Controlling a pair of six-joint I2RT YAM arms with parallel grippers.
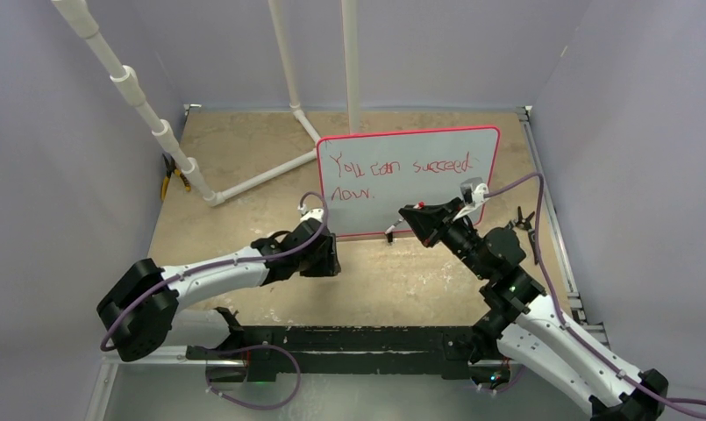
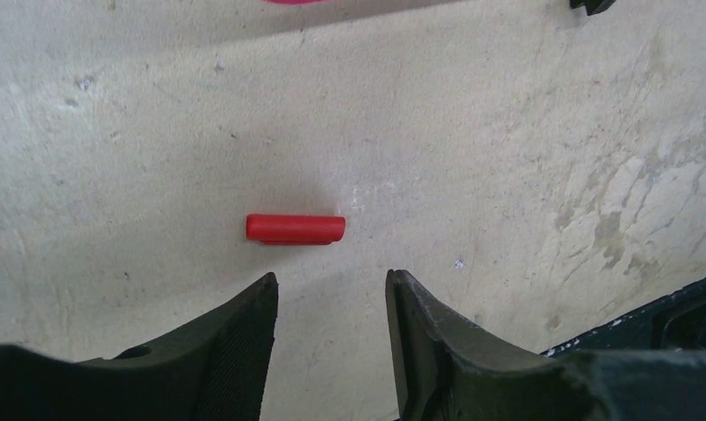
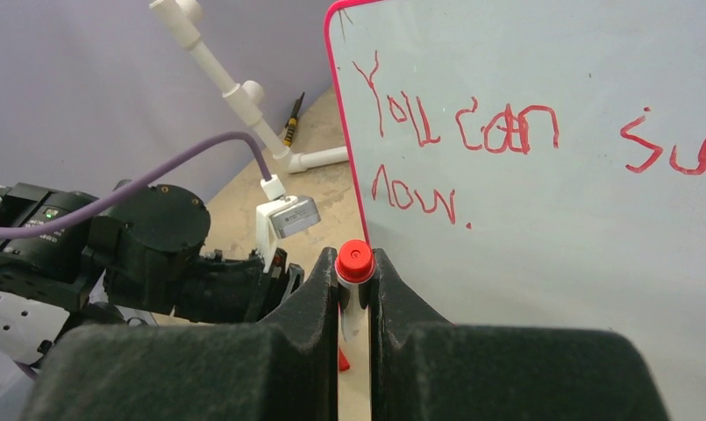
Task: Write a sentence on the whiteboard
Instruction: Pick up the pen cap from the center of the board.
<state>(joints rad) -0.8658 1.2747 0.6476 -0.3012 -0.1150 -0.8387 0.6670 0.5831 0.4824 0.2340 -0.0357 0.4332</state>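
Note:
The whiteboard [image 1: 437,197] stands upright at the middle back, white with a thin red-pink frame. On it the sentence [image 1: 393,171] reads "You can succeed now." in red; the right wrist view shows its start [image 3: 459,132] on the board face [image 3: 551,289]. My right gripper [image 1: 408,217] [image 3: 354,256] is shut on the marker [image 3: 355,263] just in front of the board's middle, red end towards the camera. My left gripper [image 1: 329,256] [image 2: 331,277] is open and empty, low over the table. A red cap [image 2: 295,228] lies just beyond its fingertips.
White PVC pipes [image 1: 244,180] run across the back left of the tan table [image 1: 244,140]. Yellow-handled pliers [image 1: 169,180] lie by the left wall. A small black object [image 1: 524,224] sits near the right edge. A black base rail [image 1: 331,342] spans the near edge.

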